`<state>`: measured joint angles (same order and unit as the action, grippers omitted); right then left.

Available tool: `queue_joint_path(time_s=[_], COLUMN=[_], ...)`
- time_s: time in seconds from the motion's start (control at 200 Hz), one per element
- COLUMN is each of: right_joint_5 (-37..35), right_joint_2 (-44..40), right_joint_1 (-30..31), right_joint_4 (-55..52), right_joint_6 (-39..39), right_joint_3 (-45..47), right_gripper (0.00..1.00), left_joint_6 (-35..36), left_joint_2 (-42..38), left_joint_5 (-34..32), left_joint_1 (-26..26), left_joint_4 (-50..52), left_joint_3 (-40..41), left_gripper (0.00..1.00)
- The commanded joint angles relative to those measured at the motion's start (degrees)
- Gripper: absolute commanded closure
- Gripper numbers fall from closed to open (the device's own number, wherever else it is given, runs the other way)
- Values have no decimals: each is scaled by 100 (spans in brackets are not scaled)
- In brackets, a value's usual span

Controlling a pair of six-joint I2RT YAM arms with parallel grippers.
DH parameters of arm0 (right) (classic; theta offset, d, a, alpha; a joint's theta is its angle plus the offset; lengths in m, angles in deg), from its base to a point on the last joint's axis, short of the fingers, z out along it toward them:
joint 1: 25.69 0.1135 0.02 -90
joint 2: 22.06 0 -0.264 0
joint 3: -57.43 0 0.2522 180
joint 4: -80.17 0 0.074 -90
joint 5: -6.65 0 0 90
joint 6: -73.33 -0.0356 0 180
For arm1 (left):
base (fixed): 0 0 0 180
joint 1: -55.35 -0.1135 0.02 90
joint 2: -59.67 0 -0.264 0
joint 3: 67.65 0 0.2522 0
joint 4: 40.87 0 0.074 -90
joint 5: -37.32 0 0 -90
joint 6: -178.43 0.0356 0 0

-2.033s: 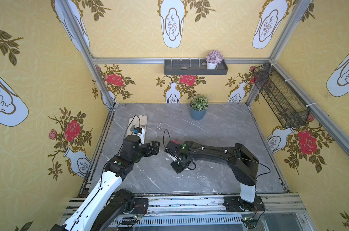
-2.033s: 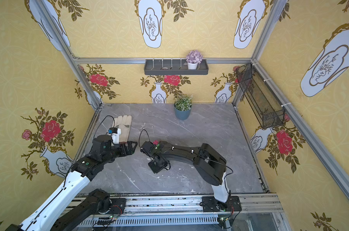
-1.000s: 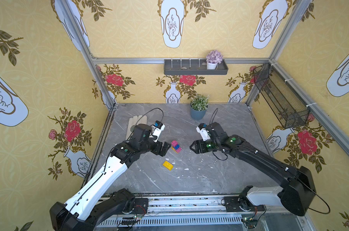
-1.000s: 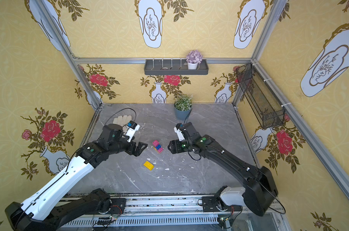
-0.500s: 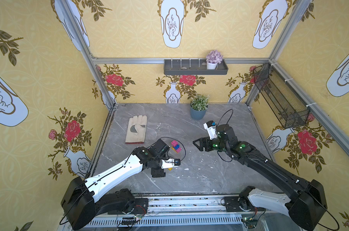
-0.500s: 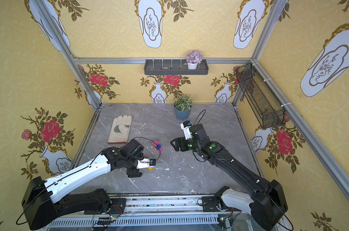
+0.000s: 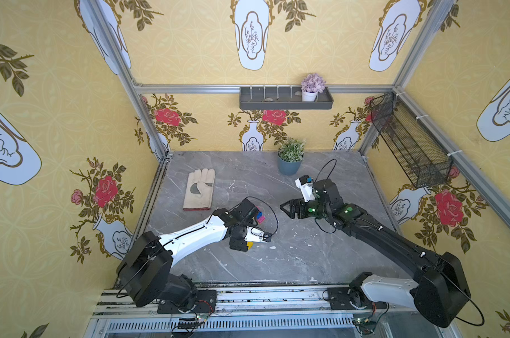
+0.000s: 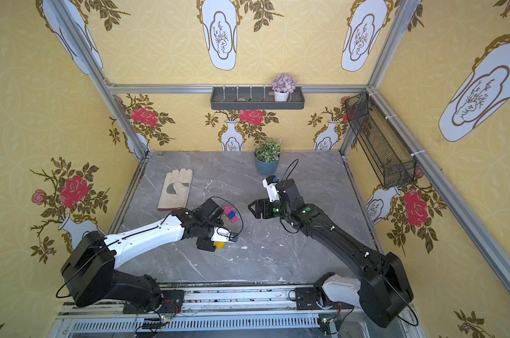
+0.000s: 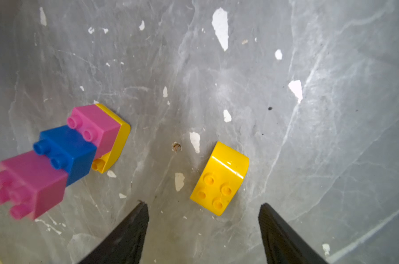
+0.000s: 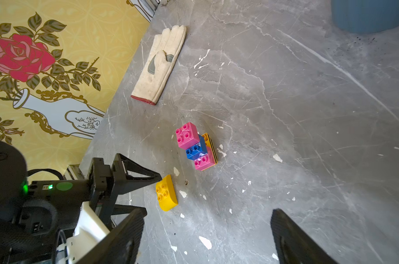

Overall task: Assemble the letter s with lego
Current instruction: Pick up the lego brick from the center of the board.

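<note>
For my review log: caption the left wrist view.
Open left fingers just short of loose yellow brick, joined stack lying nearby.

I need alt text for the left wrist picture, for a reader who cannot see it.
A loose yellow brick lies on the grey table, just ahead of the open left gripper. Nearby rests a joined row of pink, blue, pink and yellow bricks.
</note>
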<state>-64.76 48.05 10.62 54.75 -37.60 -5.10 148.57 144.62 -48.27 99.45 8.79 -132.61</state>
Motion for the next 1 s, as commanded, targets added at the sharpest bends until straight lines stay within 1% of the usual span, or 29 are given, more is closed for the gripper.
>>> queue_joint_path(time_s=[0.0,0.065,0.275,0.34,0.42,0.51,0.6,0.73,0.995], right_joint_5=[39,35,48,62,90,99,104,109,162], right_joint_2=[-66,-93,-86,-76,-58,-41,-24,16,166], right_joint_1=[-42,-59,-121,-124,-131,-132,-133,-126,-141], right_joint_4=[274,261,241,259,282,313,349,388,488], right_joint_6=[27,27,53,54,41,27,-7,-25,-26], right_joint_3=[68,117,157,148,154,179,218,210,153], right_gripper=[12,12,12,12,12,12,12,12,12], left_joint_6=[143,147,106,69,53,52,29,-37,-63], left_joint_2=[163,197,347,425,491,525,567,489,269], left_joint_5=[455,558,605,562,454,478,535,553,513], left_joint_1=[-117,-163,-182,-182,-182,-182,-182,-182,-206], left_joint_4=[64,27,-358,-477,-564,-559,-566,-582,-702], left_joint_3=[-13,28,354,399,422,362,360,462,760], left_gripper=[29,30,31,33,34,34,38,48,58])
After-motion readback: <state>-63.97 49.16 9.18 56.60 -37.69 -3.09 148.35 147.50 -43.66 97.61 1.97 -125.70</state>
